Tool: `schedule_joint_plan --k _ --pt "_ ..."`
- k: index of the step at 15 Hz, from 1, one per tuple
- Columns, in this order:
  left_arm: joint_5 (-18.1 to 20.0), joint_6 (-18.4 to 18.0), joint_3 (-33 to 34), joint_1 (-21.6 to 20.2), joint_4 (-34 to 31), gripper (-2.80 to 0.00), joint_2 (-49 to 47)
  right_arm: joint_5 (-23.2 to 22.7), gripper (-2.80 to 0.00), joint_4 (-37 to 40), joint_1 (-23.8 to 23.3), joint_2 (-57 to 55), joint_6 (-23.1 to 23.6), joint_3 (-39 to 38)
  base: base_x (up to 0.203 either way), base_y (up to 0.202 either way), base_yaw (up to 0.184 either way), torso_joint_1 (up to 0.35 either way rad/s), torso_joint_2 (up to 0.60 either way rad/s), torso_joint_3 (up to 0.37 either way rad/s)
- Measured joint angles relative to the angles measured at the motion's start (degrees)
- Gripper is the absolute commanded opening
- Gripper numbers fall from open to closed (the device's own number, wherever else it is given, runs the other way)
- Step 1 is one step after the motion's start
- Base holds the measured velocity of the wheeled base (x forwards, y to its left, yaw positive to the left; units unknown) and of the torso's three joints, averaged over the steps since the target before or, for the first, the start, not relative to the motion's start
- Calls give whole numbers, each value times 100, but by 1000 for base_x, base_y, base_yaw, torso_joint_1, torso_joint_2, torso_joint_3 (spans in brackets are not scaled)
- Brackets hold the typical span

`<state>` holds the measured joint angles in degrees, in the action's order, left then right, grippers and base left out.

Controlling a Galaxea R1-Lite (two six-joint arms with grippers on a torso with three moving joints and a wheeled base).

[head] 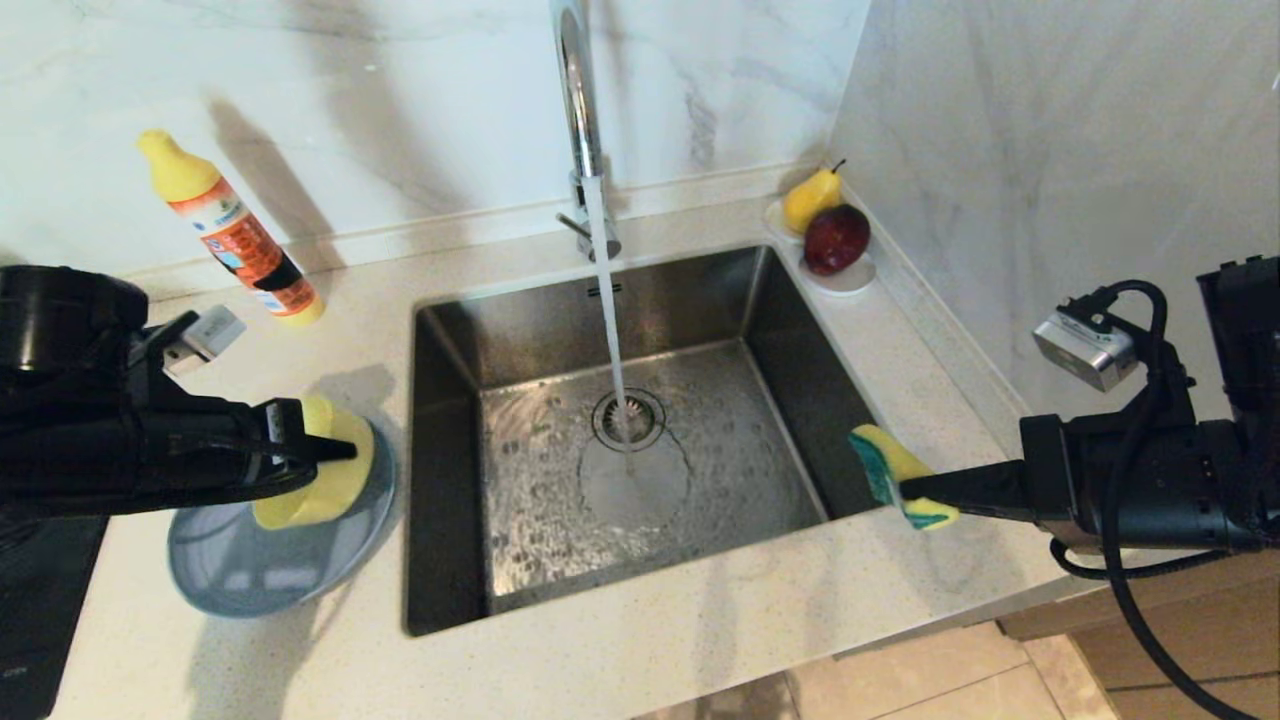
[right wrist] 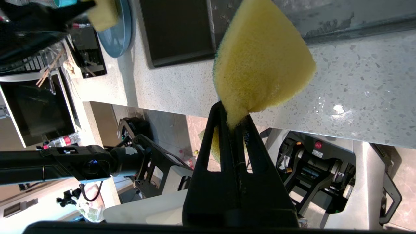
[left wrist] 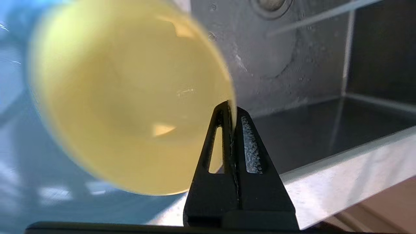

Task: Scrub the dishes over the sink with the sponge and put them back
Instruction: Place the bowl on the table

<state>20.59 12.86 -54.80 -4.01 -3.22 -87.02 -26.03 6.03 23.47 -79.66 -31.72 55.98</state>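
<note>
On the grey-blue plate (head: 250,575) left of the sink (head: 620,440), we are pinching the yellow-green bowl (head: 325,470) by its rim with our left gripper (head: 335,450), and should be releasing it there while our right gripper (head: 915,490), clamping the sponge (head: 900,475), waits at the sink's right rim.

Home kitchen — steel sink (head: 455,400), running tap (head: 580,110).

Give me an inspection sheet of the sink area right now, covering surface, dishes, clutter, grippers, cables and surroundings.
Surface: speckled counter, bare in front.
Job's things: sink with tap running; yellow-green bowl tilted over the grey-blue plate; sponge.
Clutter: orange bottle; fruit dish.
Grippers: left gripper shut on the bowl's rim; right gripper shut on the sponge at the sink's right edge.
Cables: black cable on right arm.
Surroundings: marble walls.
</note>
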Motion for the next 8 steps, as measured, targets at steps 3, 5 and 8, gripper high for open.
schedule_joint_plan --k 3,5,8 --pt "5 132 -576 -6 -602 -280 273 -1 -280 2 3 3 -2 -24 0 0 0 0 0 0" --pt "2 238 -899 -9 -893 -280 455 2 -280 0 6 18 -2 -37 0 0 0 0 0 0" --pt "0 244 -1113 -9 -1269 -280 654 -1 -280 9 3 38 -2 -54 0 0 0 0 0 0"
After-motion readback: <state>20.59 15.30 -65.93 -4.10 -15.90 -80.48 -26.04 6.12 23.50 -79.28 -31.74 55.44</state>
